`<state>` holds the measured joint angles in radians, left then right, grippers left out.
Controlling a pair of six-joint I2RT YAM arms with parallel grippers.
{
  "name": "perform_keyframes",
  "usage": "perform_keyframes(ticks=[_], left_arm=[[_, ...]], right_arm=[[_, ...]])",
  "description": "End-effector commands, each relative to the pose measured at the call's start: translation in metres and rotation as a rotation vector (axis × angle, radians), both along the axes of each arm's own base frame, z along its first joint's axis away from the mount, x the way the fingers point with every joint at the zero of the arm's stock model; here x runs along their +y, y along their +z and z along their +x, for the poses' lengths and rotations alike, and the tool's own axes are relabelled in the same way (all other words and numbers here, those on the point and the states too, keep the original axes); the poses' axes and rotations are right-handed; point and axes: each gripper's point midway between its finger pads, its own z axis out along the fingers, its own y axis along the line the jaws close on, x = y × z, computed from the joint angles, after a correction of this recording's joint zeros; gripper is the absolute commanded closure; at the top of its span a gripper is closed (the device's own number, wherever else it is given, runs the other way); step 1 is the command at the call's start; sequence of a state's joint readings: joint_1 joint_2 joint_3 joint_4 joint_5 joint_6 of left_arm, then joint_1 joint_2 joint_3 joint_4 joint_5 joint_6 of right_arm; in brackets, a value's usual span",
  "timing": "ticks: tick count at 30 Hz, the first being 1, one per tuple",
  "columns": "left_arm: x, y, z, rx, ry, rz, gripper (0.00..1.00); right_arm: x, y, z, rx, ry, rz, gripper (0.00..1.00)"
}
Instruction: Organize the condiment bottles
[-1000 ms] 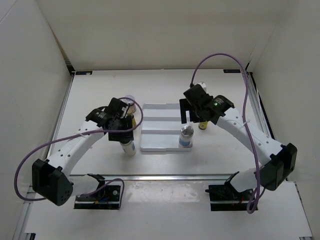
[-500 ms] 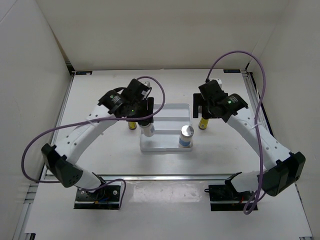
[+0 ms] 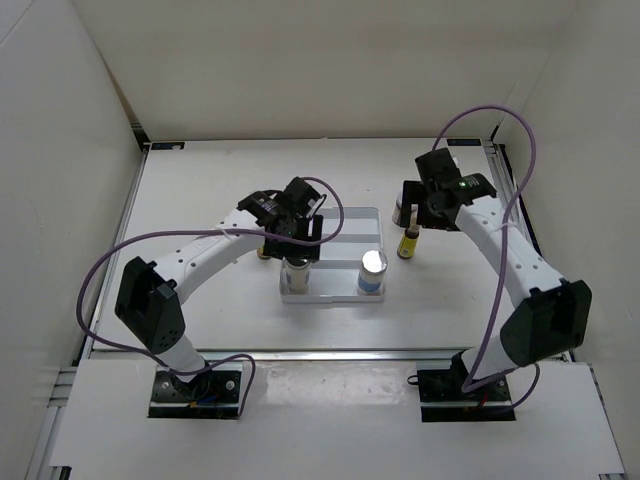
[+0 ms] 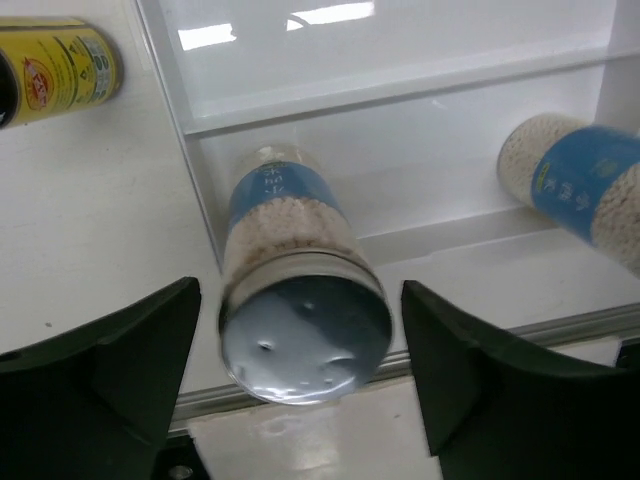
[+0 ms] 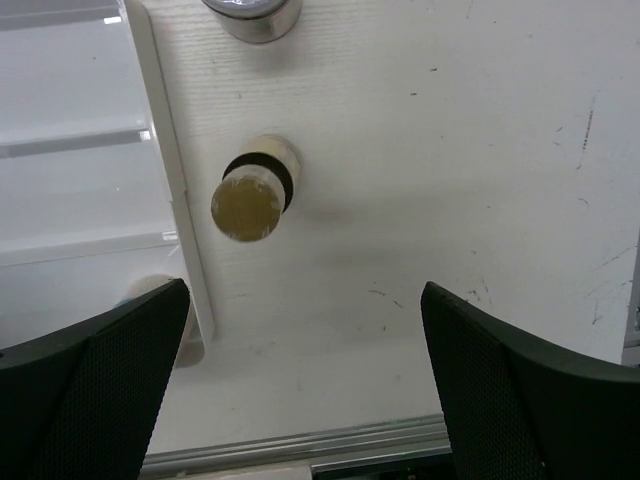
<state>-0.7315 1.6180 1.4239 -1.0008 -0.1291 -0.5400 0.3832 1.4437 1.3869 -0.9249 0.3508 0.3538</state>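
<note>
A white bottle with a silver top (image 4: 305,335) stands upright at the left end of the white stepped tray's (image 3: 340,216) front step. My left gripper (image 3: 298,243) hangs over it, open, with a gap on each side of the cap. A second white bottle (image 3: 372,272) stands at the right end of the same step. One yellow-and-black bottle (image 3: 264,250) stands left of the tray, another (image 3: 407,243) right of it. My right gripper (image 3: 420,205) is open and empty above the table right of the tray, with the yellow cap (image 5: 246,205) and a grey-lidded jar (image 5: 250,14) ahead of it.
The tray's two upper steps (image 4: 400,60) hold nothing. White walls close in the table on three sides. A metal rail (image 5: 300,445) runs along the near edge. Purple cables loop above both arms.
My left arm carried the white bottle from the table left of the tray onto the front step, and its jaws have opened off it. My right arm swung back and to the right.
</note>
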Motion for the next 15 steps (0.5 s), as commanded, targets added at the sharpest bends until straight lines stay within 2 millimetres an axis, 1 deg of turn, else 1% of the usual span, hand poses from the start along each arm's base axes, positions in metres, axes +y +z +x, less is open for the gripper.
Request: perform_keyframes(ticks=[1,2,3,4,6,7,8,9,10,11,12,13,14,15], left_arm=[[-0.009,0.008,0.011,-0.071,0.01,-0.027,0.04],[-0.009,0.008,0.011,-0.071,0.01,-0.027,0.0],[-0.009,0.008,0.011,-0.071,0.01,-0.027,0.0],[-0.011,0.017,0.013,-0.091,0.01,-0.045,0.0],[-0.013,0.035,0.015,-0.121,0.011,-0.074,0.0],[-0.012,0.05,0.014,-0.146,0.012,-0.097,0.0],[-0.014,0.07,0.016,-0.179,0.012,-0.128,0.0],[-0.006,0.084,0.012,-0.202,0.012,-0.122,0.0],[-0.003,0.096,0.012,-0.225,0.019,-0.129,0.0],[0.0,0.116,0.014,-0.268,0.018,-0.139,0.0],[0.007,0.125,0.015,-0.289,0.023,-0.135,0.0],[0.016,0.135,0.011,-0.297,0.033,-0.141,0.0],[0.027,0.142,0.015,-0.313,0.05,-0.137,0.0],[0.033,0.148,0.015,-0.322,0.052,-0.141,0.0]], right_arm=[[0.01,-0.001,0.025,-0.01,0.032,0.04,0.0],[0.011,-0.002,0.028,-0.007,0.032,0.039,0.0],[0.013,-0.005,0.032,-0.01,0.041,0.034,0.0],[0.017,-0.01,0.037,-0.004,0.048,0.045,0.0],[0.022,-0.012,0.043,-0.01,0.055,0.059,0.0],[0.022,-0.02,0.044,0.011,0.055,0.052,0.0],[0.025,-0.021,0.046,0.017,0.059,0.058,0.0],[0.025,-0.028,0.047,0.036,0.059,0.052,0.0],[0.026,-0.028,0.047,0.035,0.05,0.057,0.0],[0.026,-0.033,0.048,0.048,0.049,0.053,0.0],[0.026,-0.033,0.048,0.048,0.042,0.058,0.0],[0.025,-0.038,0.045,0.061,0.041,0.053,0.06],[0.025,-0.042,0.044,0.065,0.033,0.057,0.1],[0.026,-0.045,0.042,0.077,0.039,0.064,0.15]])
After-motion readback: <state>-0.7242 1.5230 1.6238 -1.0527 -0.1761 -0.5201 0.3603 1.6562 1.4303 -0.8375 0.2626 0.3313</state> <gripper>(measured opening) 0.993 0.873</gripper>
